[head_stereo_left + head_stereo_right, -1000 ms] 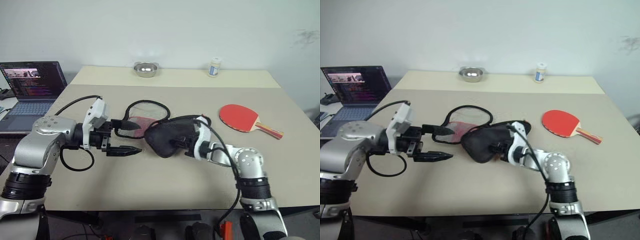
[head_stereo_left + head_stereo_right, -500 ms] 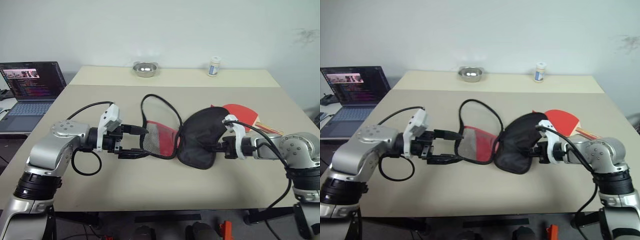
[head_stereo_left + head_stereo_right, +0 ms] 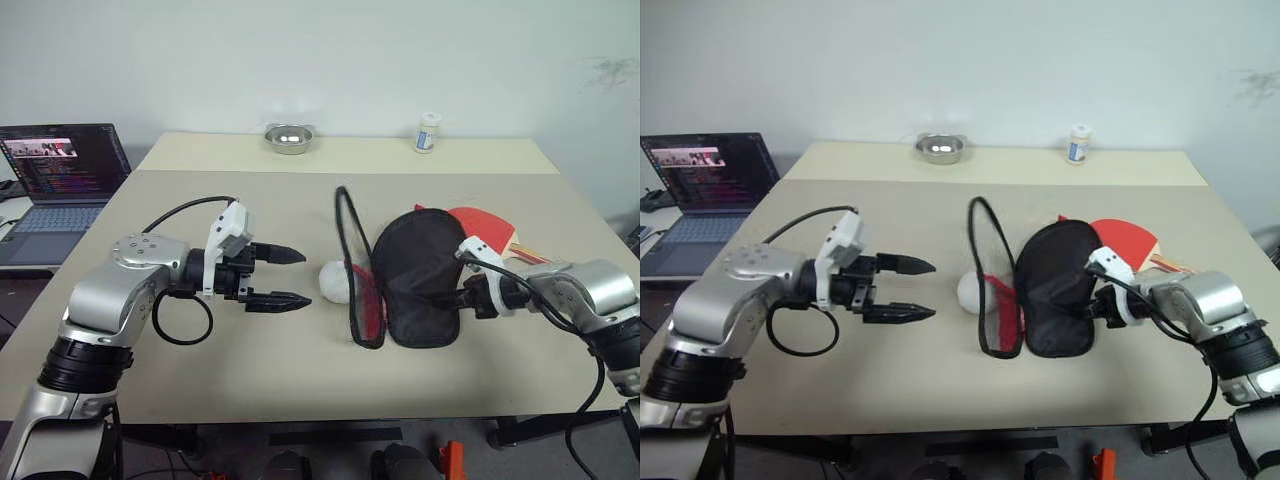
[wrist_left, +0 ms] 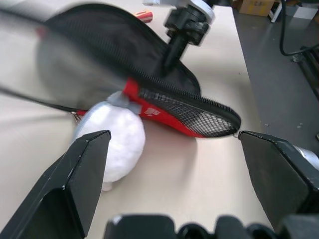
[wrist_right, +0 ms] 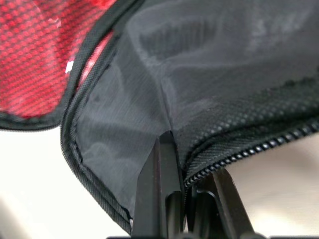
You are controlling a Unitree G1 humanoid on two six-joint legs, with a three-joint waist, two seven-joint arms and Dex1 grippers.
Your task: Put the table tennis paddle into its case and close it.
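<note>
The case point(image 3: 420, 272) lies unzipped mid-table. Its black half rests flat, and its red mesh half point(image 3: 357, 275) stands up on edge. My right gripper point(image 3: 468, 297) is shut on the black half's zipper edge point(image 5: 234, 159), with its fingers point(image 5: 159, 189) pinched together there. The table tennis paddle point(image 3: 492, 226), red face up, lies just behind the case and is partly hidden by it. My left gripper point(image 3: 300, 276) hovers open to the left of the case, touching nothing. From the left wrist, the red mesh half point(image 4: 189, 112) lies ahead between the open fingers point(image 4: 75, 184).
A white round thing point(image 3: 333, 282) sits on the table against the red half, between it and my left gripper. A metal bowl point(image 3: 290, 137) and a small bottle point(image 3: 428, 133) stand at the far edge. An open laptop point(image 3: 60, 170) sits off to the left.
My right gripper swung right, dragging the black half with it. The case spread open and slid away from my left gripper. The white round thing came into view. The left arm also moved right.
</note>
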